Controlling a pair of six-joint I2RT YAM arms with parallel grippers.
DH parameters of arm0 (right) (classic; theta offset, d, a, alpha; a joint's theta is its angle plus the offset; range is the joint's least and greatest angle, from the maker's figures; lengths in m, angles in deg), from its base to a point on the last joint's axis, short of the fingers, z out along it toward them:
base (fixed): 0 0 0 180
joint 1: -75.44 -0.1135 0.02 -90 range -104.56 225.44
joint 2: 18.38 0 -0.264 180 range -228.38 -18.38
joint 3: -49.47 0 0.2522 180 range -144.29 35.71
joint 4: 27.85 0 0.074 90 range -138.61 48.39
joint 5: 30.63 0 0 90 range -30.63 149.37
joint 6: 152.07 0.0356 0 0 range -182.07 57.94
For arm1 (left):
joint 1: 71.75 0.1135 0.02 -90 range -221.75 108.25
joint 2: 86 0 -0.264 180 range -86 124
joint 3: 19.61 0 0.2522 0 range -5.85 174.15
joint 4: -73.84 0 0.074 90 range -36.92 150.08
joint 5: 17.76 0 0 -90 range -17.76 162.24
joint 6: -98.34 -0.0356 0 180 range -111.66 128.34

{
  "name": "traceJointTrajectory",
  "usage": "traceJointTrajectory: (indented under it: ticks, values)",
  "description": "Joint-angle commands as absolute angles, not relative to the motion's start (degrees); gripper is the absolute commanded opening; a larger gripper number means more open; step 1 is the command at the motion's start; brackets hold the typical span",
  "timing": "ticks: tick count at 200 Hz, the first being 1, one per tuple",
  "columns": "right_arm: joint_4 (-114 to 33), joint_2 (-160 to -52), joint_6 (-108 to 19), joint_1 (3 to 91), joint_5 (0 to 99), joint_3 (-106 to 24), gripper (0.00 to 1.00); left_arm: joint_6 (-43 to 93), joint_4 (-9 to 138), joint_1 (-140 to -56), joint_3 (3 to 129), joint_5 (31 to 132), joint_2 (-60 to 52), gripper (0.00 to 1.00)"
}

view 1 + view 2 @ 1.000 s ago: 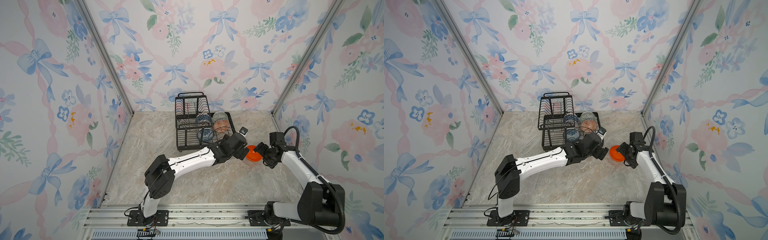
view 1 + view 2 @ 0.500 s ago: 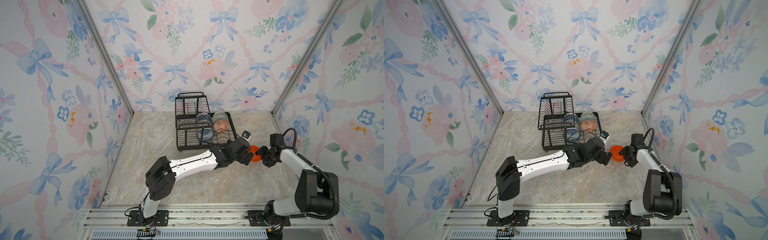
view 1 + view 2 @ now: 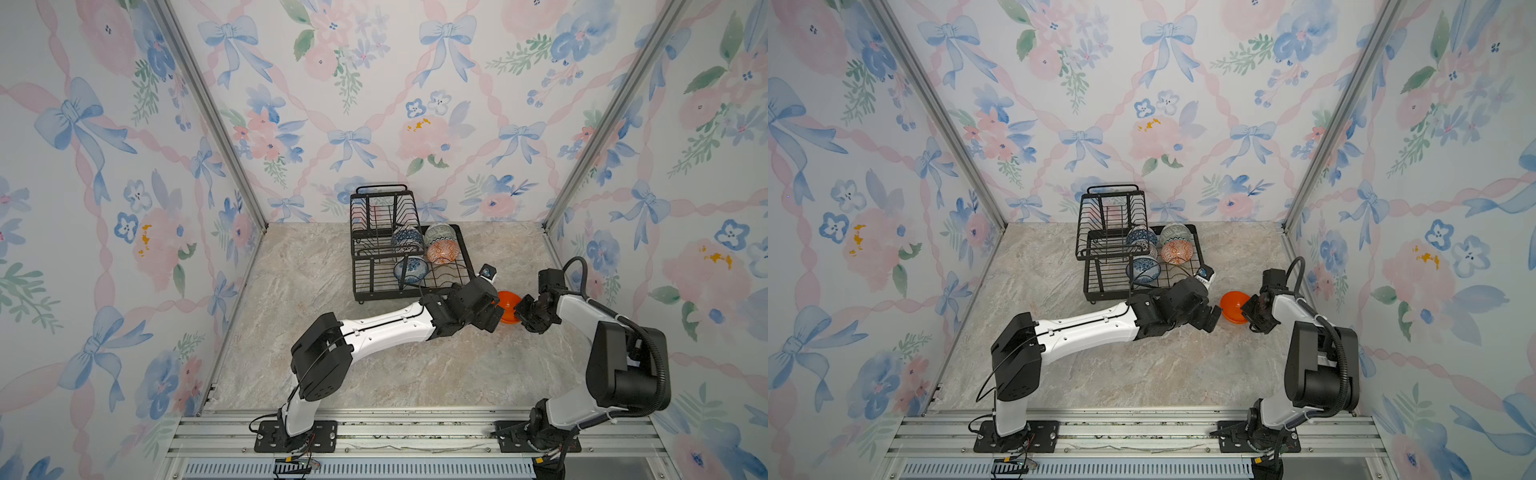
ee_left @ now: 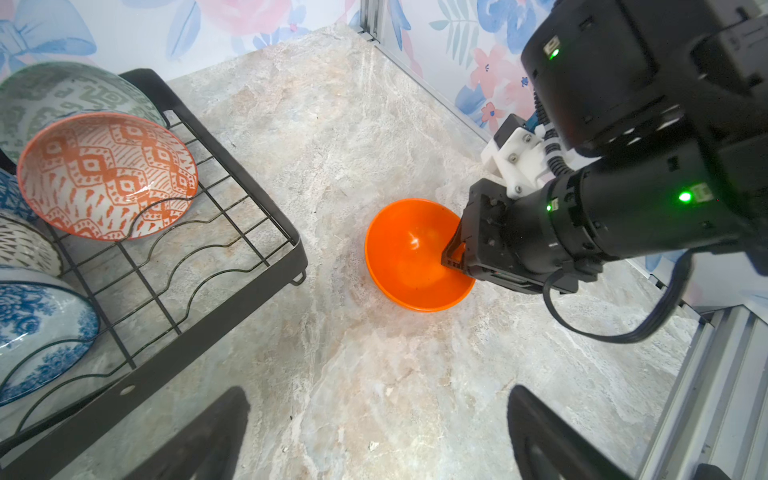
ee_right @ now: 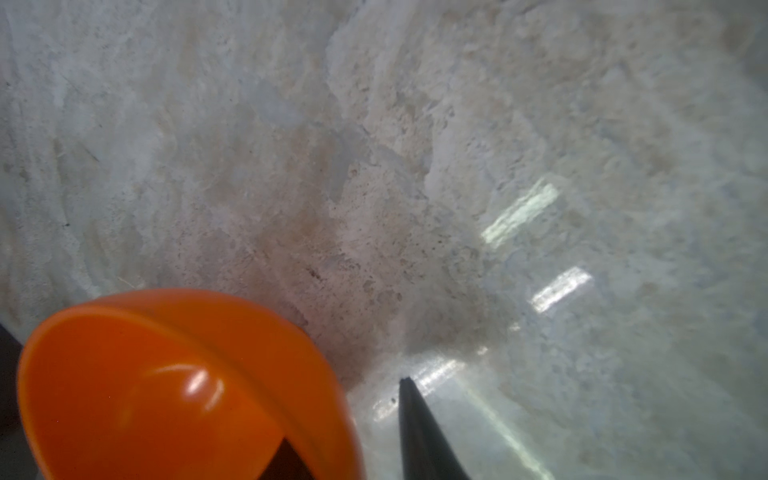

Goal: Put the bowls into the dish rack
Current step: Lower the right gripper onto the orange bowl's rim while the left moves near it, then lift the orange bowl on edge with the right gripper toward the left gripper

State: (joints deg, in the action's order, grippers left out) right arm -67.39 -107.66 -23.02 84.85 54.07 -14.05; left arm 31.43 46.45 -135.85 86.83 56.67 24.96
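- In both top views: plain orange bowl (image 3: 508, 306) on the table (image 3: 374, 374), just off the near right corner of the dish rack (image 3: 360, 291), apart from it and between the two grippers. Judged the last pick, with five patterned bowls already in the lower tray.
- Same views: right gripper (image 3: 1248, 309) at the bowl's right rim. Left gripper (image 3: 1214, 318) just beside its left side; contact not clear.
- In the left wrist view: left gripper (image 4: 376, 419) spread wide, empty, short of the plain orange bowl (image 4: 411, 253). Right gripper (image 4: 451, 257) straddling the rim, one finger inside. Mouth up, base on the table. Round, so no long axis, only the upright one through its centre.
- In the right wrist view: outer finger (image 5: 419, 436) beside the bowl's wall (image 5: 145, 395), a sliver of table between them. Cannot tell whether the pinch has seated.
- Next, as a judgement: firm pinch on the rim, lift clear of the rack's edge bar, carry left and back, tip on edge into a free slot near the orange-white bowl (image 4: 104, 174). Glossy wall, thin rim: risk of swivel.
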Motion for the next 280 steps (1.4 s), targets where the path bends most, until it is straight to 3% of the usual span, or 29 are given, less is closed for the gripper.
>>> traceJointTrajectory:
  ticks: [1, 95, 140, 280]
  values:
    - [-66.8, -108.62, -23.58, 85.71, 53.43, -15.79, 0.19, 33.0, 45.28, -135.85, 86.96, 56.14, 23.98, 0.98]
    - [-68.93, -108.47, -22.62, 85.79, 55.14, -16.0, 0.0, 36.25, 41.26, -134.83, 87.57, 53.61, 22.44, 0.98]
    - [-71.89, -106.81, -23.49, 85.74, 57.48, -17.86, 0.0, 38.04, 41.28, -133.61, 84.57, 54.56, 19.57, 0.98]
    - [-81.85, -98.65, -22.59, 80.13, 66.14, -33.37, 0.0, 33.7, 38.06, -124.65, 97.89, 57.84, 16.78, 0.98]
